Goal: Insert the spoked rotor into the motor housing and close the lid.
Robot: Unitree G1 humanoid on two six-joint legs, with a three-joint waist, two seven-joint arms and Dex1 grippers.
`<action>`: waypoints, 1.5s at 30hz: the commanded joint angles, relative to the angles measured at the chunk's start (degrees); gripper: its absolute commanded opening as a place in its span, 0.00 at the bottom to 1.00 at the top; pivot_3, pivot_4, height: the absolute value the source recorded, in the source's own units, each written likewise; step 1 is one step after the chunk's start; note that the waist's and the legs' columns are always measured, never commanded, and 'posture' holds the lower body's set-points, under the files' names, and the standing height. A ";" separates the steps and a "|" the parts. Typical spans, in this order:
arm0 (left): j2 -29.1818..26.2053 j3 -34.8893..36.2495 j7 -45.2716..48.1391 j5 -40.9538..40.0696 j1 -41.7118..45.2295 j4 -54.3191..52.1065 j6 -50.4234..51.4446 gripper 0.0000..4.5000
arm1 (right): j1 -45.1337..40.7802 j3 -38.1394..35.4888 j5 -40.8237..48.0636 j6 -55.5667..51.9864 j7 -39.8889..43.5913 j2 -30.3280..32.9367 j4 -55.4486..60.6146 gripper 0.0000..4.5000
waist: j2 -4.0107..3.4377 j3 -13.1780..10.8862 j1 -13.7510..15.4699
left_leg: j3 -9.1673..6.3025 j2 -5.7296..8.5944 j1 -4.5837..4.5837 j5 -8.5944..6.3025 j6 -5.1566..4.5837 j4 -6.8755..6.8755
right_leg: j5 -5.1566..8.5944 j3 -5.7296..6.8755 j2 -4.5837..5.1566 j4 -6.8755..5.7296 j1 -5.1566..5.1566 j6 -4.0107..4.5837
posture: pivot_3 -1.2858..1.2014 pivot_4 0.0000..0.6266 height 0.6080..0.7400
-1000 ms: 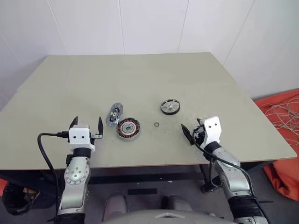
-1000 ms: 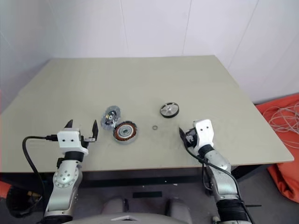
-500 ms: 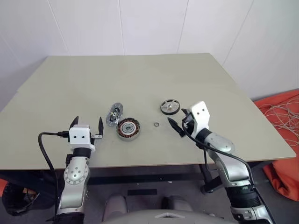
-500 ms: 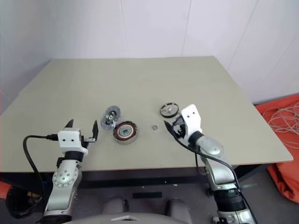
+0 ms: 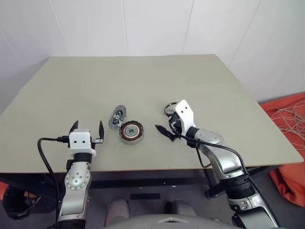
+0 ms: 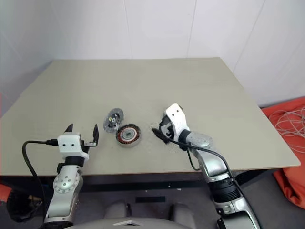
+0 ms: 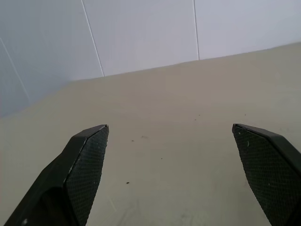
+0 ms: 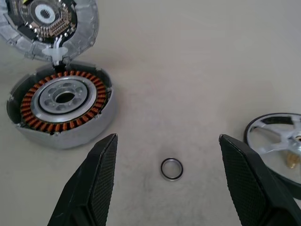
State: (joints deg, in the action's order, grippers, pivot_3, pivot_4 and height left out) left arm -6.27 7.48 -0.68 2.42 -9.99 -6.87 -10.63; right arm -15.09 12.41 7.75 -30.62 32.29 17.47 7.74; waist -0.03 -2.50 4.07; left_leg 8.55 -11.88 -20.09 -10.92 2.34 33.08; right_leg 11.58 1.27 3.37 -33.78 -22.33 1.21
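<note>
Just right of the motor housing (image 8: 60, 107) on the worktop (image 5: 143, 81) sits a thin metal ring (image 8: 171, 168) — the right tool (image 8: 171, 176), released and wide, hangs over that ring. The spoked rotor (image 8: 282, 141) lies flat further right of the housing, just off the tool's outer finger, so the right arm is much the nearer. Lid (image 8: 49, 21) leans on the housing's far edge. Left tool (image 5: 87, 130) — released, empty — sits left of the housing.
</note>
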 commanded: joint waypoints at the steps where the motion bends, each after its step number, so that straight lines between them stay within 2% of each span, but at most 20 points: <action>1: 0.02 0.33 -0.54 0.22 0.16 -2.35 -0.45 1.00 | -1.75 1.27 -0.83 0.45 0.26 -0.31 -1.87 0.86 | 0.00 0.00 -0.01 | 0.00 0.00 0.00 0.00 0.00 0.00 | 0.00 0.00 0.00 0.00 0.00 0.00 | 0.52 0.00 1.00; 21: 0.00 0.35 -1.07 0.21 -0.30 -2.38 -0.83 1.00 | -6.05 0.20 -2.00 4.60 -0.94 -3.67 -14.74 0.86 | 0.00 0.00 -0.02 | 0.00 0.00 -0.01 0.00 0.00 0.00 | -0.01 0.00 0.00 0.00 0.00 0.01 | 0.52 0.00 1.00; 32: -0.12 0.45 -1.00 0.12 -0.36 -2.20 -0.97 1.00 | -5.48 0.33 -2.14 5.20 -0.79 -3.51 -16.14 0.86 | 0.00 0.00 -0.03 | 0.01 0.00 0.00 0.00 0.00 0.01 | -0.01 0.00 0.00 -0.01 0.00 0.02 | 0.52 0.00 1.00; 35: -0.10 0.40 -0.99 0.13 -0.34 -2.14 -1.02 1.00 | -5.52 0.15 -2.01 4.99 -0.86 -3.50 -15.68 0.73 | 0.00 0.00 -0.02 | 0.01 0.00 0.00 0.00 0.00 0.01 | -0.01 0.00 0.00 -0.01 0.00 0.02 | 0.52 0.00 1.00; 37: -0.11 0.41 -0.96 0.10 -0.36 -2.10 -1.08 1.00 | -5.57 -0.05 -1.90 4.89 -0.95 -3.45 -15.36 0.59 | 0.00 0.00 -0.02 | 0.01 0.00 0.00 0.00 0.00 0.00 | -0.01 0.00 0.00 -0.01 0.00 0.02 | 0.52 0.00 1.00; 41: -0.12 0.38 -0.88 0.02 -0.31 -2.11 -1.05 1.00 | -5.33 -0.27 -1.83 4.74 -1.07 -3.20 -14.38 0.25 | 0.00 0.00 -0.02 | 0.01 0.00 0.00 0.00 0.00 0.00 | -0.01 0.00 0.00 0.00 0.00 0.02 | 0.52 0.00 1.00; 43: -0.11 0.35 -0.85 0.00 -0.27 -2.10 -1.01 1.00 | -5.25 -0.34 -1.78 4.59 -1.12 -3.10 -13.87 0.12 | 0.00 0.00 -0.02 | 0.01 0.00 0.00 0.00 0.00 0.00 | -0.01 0.00 0.00 -0.01 0.00 0.02 | 0.52 0.00 1.00; 45: -0.09 0.24 -0.80 0.01 -0.18 -2.04 -0.99 1.00 | -5.12 -0.37 -1.71 4.26 -1.04 -2.87 -12.98 0.13 | 0.00 0.00 -0.02 | 0.01 0.00 0.00 0.00 0.00 0.00 | -0.01 0.00 0.00 -0.01 0.00 0.02 | 0.52 0.00 1.00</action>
State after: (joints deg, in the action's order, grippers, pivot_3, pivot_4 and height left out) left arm -6.13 7.50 -1.52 2.43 -10.80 -6.95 -10.74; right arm -19.51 13.44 5.65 -26.59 31.19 14.31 -8.35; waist -0.04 -2.50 4.05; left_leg 8.56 -11.88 -20.10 -10.92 2.35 33.08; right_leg 11.57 1.27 3.37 -33.79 -22.33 1.22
